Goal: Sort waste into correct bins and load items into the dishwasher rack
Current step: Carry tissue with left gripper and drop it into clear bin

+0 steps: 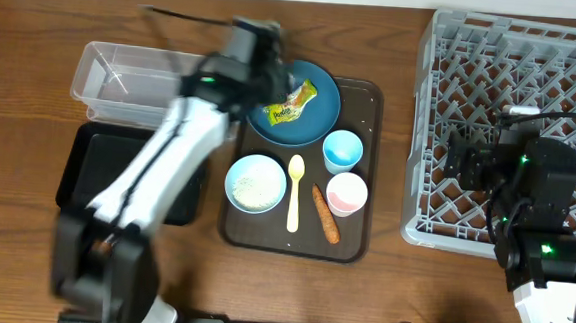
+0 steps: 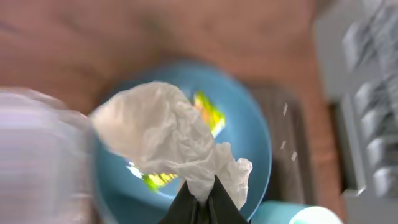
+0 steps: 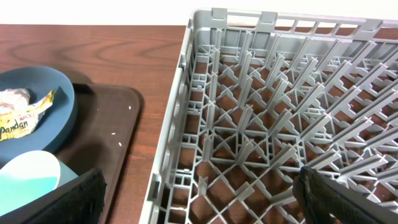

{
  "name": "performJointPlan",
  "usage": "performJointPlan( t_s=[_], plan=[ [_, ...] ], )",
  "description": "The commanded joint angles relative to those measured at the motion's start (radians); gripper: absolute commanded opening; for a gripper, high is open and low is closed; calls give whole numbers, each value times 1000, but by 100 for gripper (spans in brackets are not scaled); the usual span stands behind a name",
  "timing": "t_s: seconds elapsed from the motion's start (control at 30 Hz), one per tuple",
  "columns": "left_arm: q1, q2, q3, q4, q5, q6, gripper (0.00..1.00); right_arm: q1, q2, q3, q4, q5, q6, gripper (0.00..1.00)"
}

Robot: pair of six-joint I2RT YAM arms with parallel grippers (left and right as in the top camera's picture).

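Observation:
My left gripper (image 2: 202, 200) is shut on a crumpled white tissue (image 2: 165, 130), which hangs above the dark blue plate (image 2: 252, 146). The orange-yellow-green wrapper (image 2: 208, 112) lies on that plate. From overhead the left gripper (image 1: 262, 55) is a blur over the plate's (image 1: 315, 123) far left rim, near the clear tub (image 1: 123, 81). The black tray (image 1: 82, 164) lies in front of the tub. My right gripper (image 3: 199, 199) stands open and holds nothing, above the grey dishwasher rack (image 3: 273, 124), close to its left wall.
On the brown serving tray (image 1: 367, 96) stand a bowl (image 1: 257, 183), a yellow spoon (image 1: 294, 192), a carrot-like stick (image 1: 326, 214), a light blue cup (image 1: 343, 150) and a pink cup (image 1: 346, 193). White grains (image 3: 115, 132) dot the tray. The left arm crosses the black tray.

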Motion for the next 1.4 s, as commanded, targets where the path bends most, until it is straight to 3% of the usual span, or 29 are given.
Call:
performJointPlan(
  t_s=[0.0, 0.37, 0.43, 0.47, 0.5, 0.9, 1.07, 1.37],
  plan=[
    [79, -51, 13, -7, -50, 2, 6, 7, 0, 27, -3, -4, -8, 96],
    [265, 47, 10, -66, -86, -2, 7, 7, 0, 27, -3, -4, -8, 96],
    [271, 69, 10, -70, -86, -2, 17, 7, 0, 27, -3, -5, -8, 96],
    [270, 72, 10, -70, -85, -2, 31, 7, 0, 27, -3, -5, -8, 96],
    [270, 73, 10, -69, -85, -2, 39, 7, 0, 27, -3, -5, -8, 96],
    [143, 26, 11, -43, -74, 47, 42, 7, 0, 27, -3, -5, -8, 96],
    [64, 91, 11, -14, -75, 63, 48, 7, 0, 27, -4, -4, -8, 96],
    [-11, 249, 11, 124, -74, 100, 50, 7, 0, 27, -4, -4, -8, 96]
  ],
)
